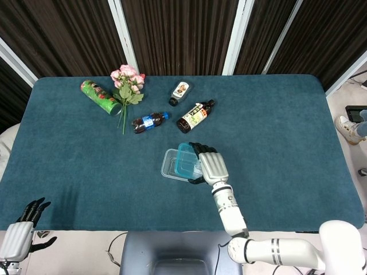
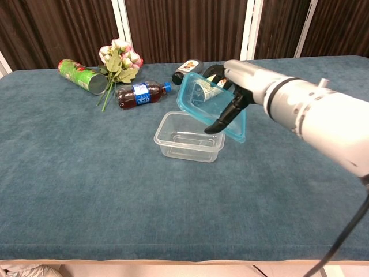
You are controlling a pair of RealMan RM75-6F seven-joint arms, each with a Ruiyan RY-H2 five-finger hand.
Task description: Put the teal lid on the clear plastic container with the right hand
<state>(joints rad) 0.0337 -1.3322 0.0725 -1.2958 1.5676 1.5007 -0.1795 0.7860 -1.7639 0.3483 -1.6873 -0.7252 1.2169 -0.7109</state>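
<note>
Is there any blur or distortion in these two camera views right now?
Head view: sharp and evenly lit, soft shadow beside the left hand. Chest view: the right robot hand looks slightly soft, its forearm looming large near the lens; the clear container stays crisp.

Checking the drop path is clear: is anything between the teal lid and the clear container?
Nothing. In the chest view the lid, held tilted by the right hand, hangs over the container with only air between.
</note>
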